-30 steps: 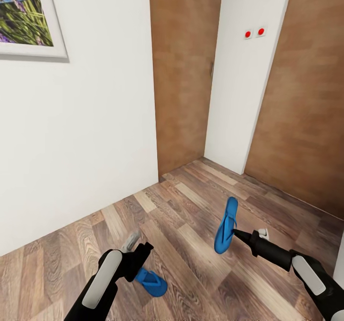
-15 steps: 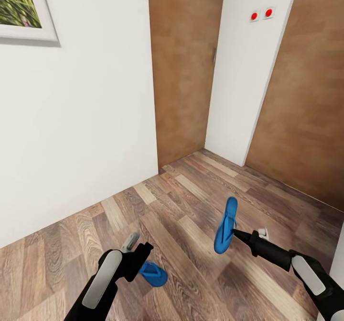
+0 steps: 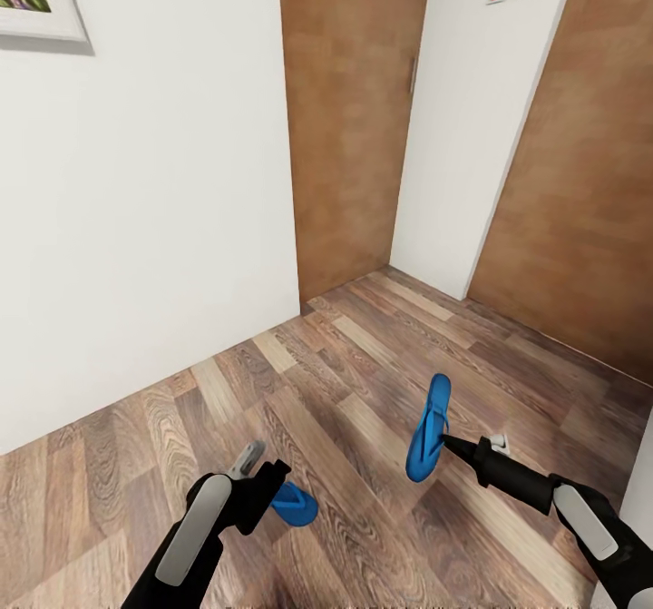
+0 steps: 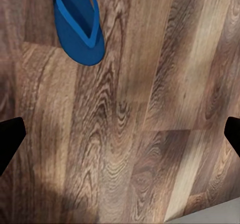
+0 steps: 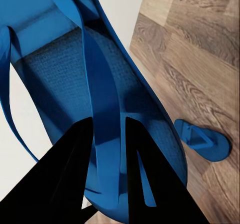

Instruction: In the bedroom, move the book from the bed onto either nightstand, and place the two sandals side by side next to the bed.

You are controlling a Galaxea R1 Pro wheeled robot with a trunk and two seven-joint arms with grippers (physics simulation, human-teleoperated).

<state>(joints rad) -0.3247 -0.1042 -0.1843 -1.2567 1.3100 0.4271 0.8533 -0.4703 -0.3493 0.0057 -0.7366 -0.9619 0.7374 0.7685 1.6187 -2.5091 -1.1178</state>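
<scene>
My right gripper (image 3: 446,441), black and two-fingered, is clamped on the centre strap of a bright blue thong-strapped sandal (image 3: 428,428), which hangs above the brown wood-plank floor (image 3: 363,391) with its sole standing nearly on end. In the right wrist view the two black fingers (image 5: 75,174) close on that strap from either side, the textured footbed of this held sandal (image 5: 95,108) directly behind them. My left gripper (image 3: 270,486) hangs low over the planks with its fingers spread wide apart, holding nothing; their dark tips (image 4: 10,139) sit at opposite edges of the left wrist view. The second bright blue sandal (image 3: 295,505) lies flat on the floor, strap side up, just beside that gripper. Ahead stand a plain white wall (image 3: 163,228) and brown wooden door panels (image 3: 349,119).
</scene>
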